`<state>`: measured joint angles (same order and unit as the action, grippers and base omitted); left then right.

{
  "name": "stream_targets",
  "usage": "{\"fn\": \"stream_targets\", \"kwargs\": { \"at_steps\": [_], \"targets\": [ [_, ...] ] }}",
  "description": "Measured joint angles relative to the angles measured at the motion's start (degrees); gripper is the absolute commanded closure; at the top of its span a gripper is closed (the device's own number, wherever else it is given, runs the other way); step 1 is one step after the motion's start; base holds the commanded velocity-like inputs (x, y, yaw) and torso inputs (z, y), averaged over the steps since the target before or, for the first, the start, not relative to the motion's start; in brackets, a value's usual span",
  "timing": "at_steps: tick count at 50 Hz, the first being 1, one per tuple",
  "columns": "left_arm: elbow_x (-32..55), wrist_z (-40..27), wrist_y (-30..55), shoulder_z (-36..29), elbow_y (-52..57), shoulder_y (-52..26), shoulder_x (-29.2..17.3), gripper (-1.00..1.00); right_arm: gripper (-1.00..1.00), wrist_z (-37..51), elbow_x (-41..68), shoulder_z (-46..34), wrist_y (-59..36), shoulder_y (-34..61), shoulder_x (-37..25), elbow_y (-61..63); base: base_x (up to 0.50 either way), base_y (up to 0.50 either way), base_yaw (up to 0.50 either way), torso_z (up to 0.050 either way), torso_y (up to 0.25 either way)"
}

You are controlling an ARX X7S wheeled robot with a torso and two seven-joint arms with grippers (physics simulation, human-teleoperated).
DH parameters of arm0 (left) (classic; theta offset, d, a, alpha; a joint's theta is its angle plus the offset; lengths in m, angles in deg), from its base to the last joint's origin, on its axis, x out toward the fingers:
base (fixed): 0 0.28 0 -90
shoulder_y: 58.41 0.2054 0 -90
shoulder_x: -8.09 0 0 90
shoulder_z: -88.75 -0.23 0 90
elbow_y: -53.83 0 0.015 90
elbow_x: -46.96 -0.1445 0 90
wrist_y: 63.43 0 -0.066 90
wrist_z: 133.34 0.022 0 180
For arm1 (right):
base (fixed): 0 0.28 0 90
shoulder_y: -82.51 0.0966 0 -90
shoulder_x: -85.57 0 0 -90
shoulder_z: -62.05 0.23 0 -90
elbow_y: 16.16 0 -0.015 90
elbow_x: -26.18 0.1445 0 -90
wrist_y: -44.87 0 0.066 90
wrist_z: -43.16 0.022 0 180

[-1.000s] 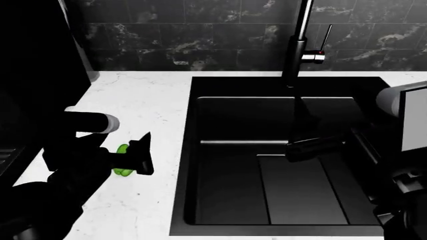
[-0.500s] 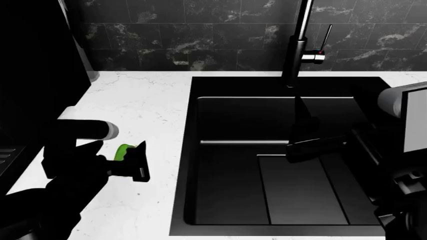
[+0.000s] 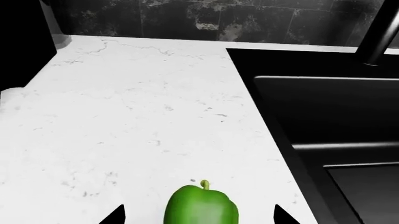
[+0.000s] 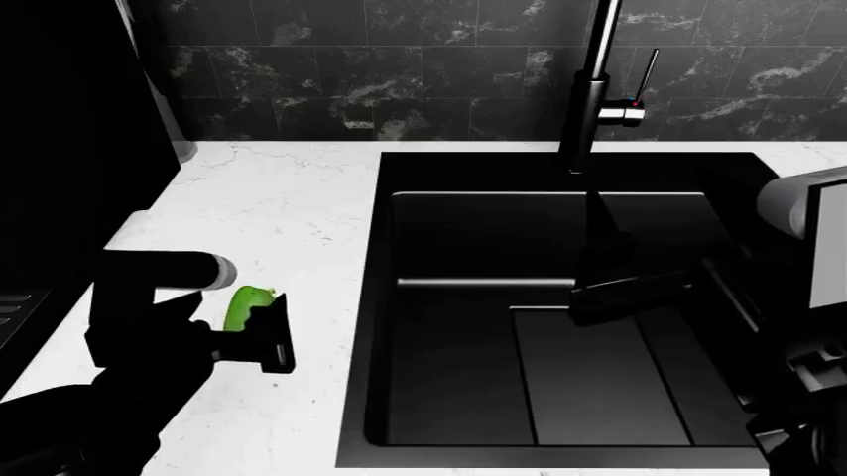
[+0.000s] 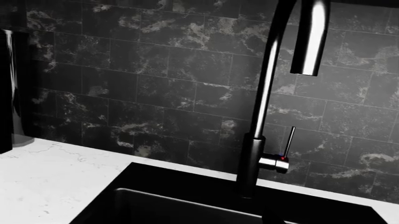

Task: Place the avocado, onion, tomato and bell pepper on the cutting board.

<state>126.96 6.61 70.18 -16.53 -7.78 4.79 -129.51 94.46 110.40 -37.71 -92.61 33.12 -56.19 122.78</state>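
Lying on the desk point(image 3: 124, 116) left of the sink point(image 4: 556, 297), the pepper point(image 3: 201, 206) sits between the left jaws' wide-open tips, unheld, stem pointing away; right jaws open and empty over the sink.

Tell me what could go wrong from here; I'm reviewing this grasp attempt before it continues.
1. The bright green lobed bell pepper sits between the open left end effector fingertips, not visibly clamped; closing off-centre could squirt it away.
2. It lies on the white marble counter near the black sink; a nudge might roll it in.
3. No cutting board is in view, so the carry starts blind.
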Motion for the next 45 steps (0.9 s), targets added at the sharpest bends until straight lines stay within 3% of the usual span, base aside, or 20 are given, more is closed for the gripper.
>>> {"fn": "stream_targets", "kwargs": {
  "at_steps": [41, 42, 45],
  "targets": [
    [-3.5, 2.8, 1.3, -4.0, -3.9, 0.0, 1.5, -1.0, -1.0, -0.2, -1.2, -0.2, 0.8, -1.2, 0.0, -0.3, 0.0, 0.0, 0.0, 0.0, 0.0],
    [-3.6, 2.8, 1.3, -4.1, -3.9, -0.1, 1.5, 1.0, -1.0, -0.3, -1.2, -0.2, 0.8, -1.2, 0.0, -0.4, 0.0, 0.0, 0.0, 0.0, 0.0],
    [-3.6, 3.0, 1.3, -4.2, -3.8, -0.1, 1.5, 1.0, -1.0, -0.4, -1.2, -0.2, 0.9, -1.2, 0.0, -0.4, 0.0, 0.0, 0.0, 0.0, 0.0]
  ]
}}
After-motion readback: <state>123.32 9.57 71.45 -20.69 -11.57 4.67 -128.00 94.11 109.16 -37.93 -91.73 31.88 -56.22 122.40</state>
